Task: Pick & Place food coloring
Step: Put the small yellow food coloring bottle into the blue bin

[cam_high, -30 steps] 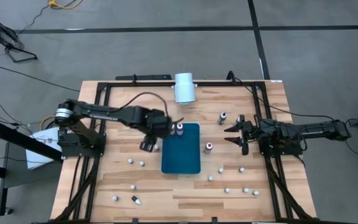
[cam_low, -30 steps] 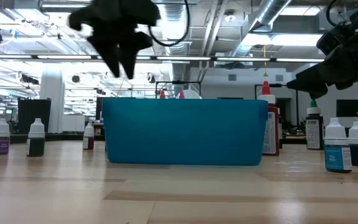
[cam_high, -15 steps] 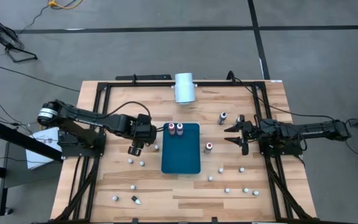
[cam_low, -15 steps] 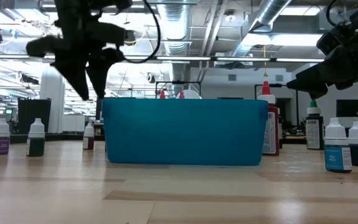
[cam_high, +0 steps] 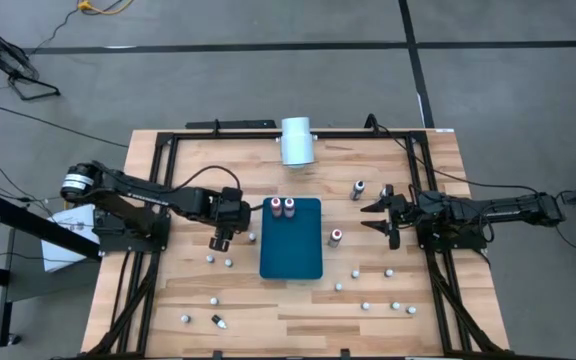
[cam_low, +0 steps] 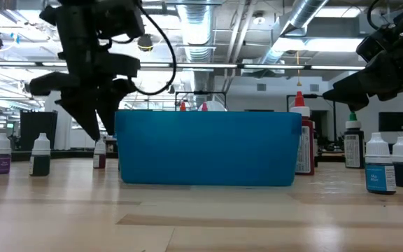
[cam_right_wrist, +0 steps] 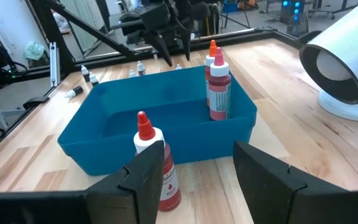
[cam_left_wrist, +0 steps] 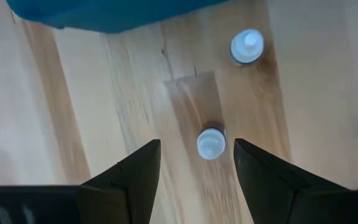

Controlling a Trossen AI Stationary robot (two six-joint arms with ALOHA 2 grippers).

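The food coloring bottles are scattered over the wooden table. Two red ones (cam_high: 283,206) stand in the teal tray (cam_high: 293,250) at its far end. Another red one (cam_high: 336,237) stands right of the tray. My left gripper (cam_high: 221,241) hangs open, pointing down, just left of the tray. In the left wrist view a white-capped bottle (cam_left_wrist: 211,143) stands on the table below, between the fingers (cam_left_wrist: 135,171), untouched. My right gripper (cam_high: 368,217) waits open at the right, level, facing the tray.
A large white cylinder (cam_high: 296,140) lies at the table's far edge. Several small bottles (cam_high: 368,305) stand near the front edge, one (cam_high: 218,321) lying on its side. Two more (cam_high: 358,188) stand far right of the tray. A black frame borders the table.
My left gripper has moved away from the tray's far-left corner toward the table's left edge and has come down toward the table beside the tray. The two red bottles stay standing in the tray.
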